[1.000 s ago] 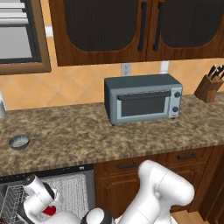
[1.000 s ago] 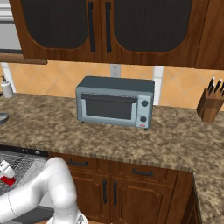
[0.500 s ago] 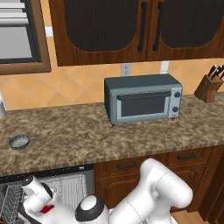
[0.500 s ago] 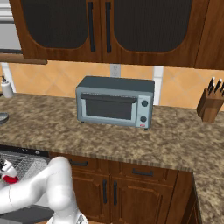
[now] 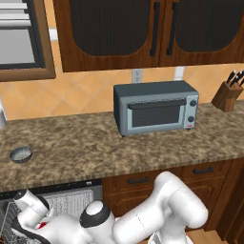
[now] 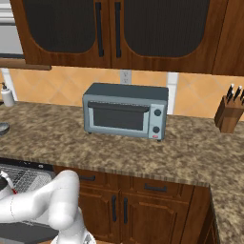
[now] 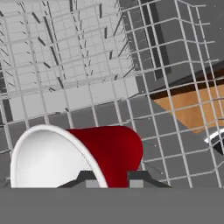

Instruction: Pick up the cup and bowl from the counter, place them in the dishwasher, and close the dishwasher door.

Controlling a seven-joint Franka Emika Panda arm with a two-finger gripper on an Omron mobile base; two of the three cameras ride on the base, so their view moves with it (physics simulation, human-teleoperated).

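Observation:
The red cup (image 7: pixel 109 151) lies on its side on the dishwasher's white wire rack (image 7: pixel 65 65), its white rim facing left in the hand view. My gripper (image 7: pixel 112 178) straddles the cup's rim, jaws slightly apart; one fingertip (image 7: pixel 87 177) sits inside the rim and the other against the red wall. From the base, my hand (image 5: pixel 29 206) reaches low into the dishwasher (image 5: pixel 71 202), with a sliver of the red cup (image 5: pixel 43 224) beside it. The grey bowl (image 5: pixel 21 153) stands on the speckled counter (image 5: pixel 95 147) at the far left. The dishwasher door (image 6: pixel 21 232) hangs open.
A grey toaster oven (image 5: pixel 155 107) stands on the middle of the counter and a knife block (image 5: pixel 228 93) at the right. A white soap bottle (image 6: pixel 7 95) is at the far left by the wall. Dark wooden drawers (image 6: pixel 143 190) flank the dishwasher.
The hand with the red cup has slid a little to the left over the rack, and the arm's dark elbow joint has risen higher in the left base view.

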